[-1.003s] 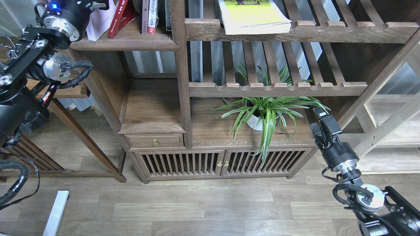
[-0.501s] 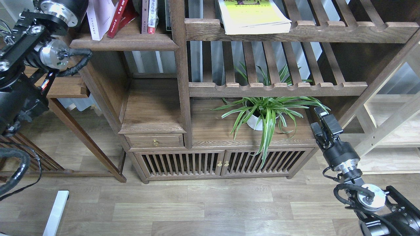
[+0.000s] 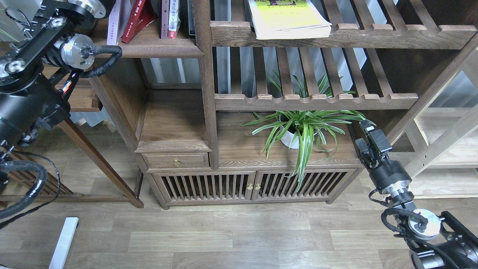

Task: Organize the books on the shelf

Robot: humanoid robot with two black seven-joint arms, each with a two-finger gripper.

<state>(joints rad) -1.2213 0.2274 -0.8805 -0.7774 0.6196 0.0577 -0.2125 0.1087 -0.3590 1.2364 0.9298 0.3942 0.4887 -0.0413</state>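
The shelf (image 3: 157, 48) is the dark board with a rounded lip at the top left. On it a pale book (image 3: 116, 19) stands nearly upright against a leaning red book (image 3: 136, 18). More spines (image 3: 171, 18) stand to their right. A thick yellow-green book (image 3: 287, 18) lies flat on the slatted rack (image 3: 373, 36) at the top right. My left arm (image 3: 74, 48) rises past the shelf's left end, and its gripper is beyond the top edge. My right gripper (image 3: 370, 135) hangs low at the right beside the cabinet, with nothing in it and its dark fingers hard to tell apart.
A potted spider plant (image 3: 298, 130) sits on the cabinet top (image 3: 239, 149) just left of my right gripper. A second slatted rack (image 3: 317, 101) runs above it. A wooden upright (image 3: 203, 74) divides the shelving. A side table (image 3: 80, 101) stands at the left.
My left arm has swung up and to the right along the shelf's left end. The pale book went from leaning left to nearly upright beside the red book. The right arm barely moved.
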